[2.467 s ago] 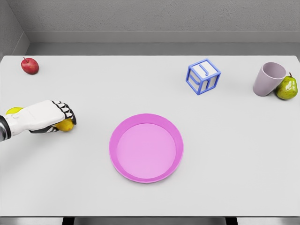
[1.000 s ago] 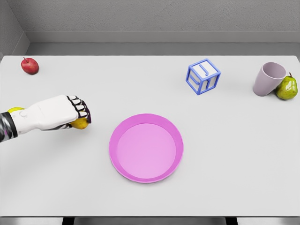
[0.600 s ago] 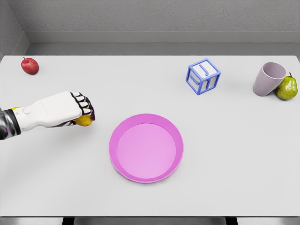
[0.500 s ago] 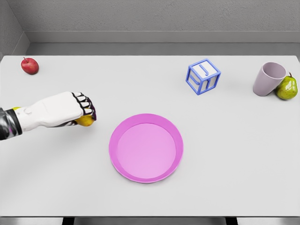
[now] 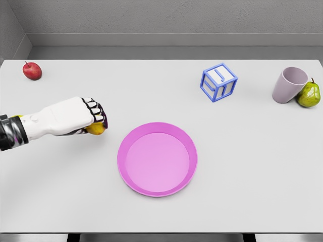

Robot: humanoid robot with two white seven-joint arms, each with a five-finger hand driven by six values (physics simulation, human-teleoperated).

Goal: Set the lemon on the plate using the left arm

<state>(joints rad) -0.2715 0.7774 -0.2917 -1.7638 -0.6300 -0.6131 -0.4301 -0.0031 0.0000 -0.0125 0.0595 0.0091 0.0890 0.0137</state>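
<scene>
One lemon (image 5: 96, 128) sits clamped in the left hand's (image 5: 75, 117) curled fingers (image 5: 96, 111), held clear for carrying toward the pink plate (image 5: 157, 159) at four o'clock.

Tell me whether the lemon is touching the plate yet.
Apart. The head view shows bare white table between the lemon, gripped in the left hand, and the pink plate's rim.
</scene>
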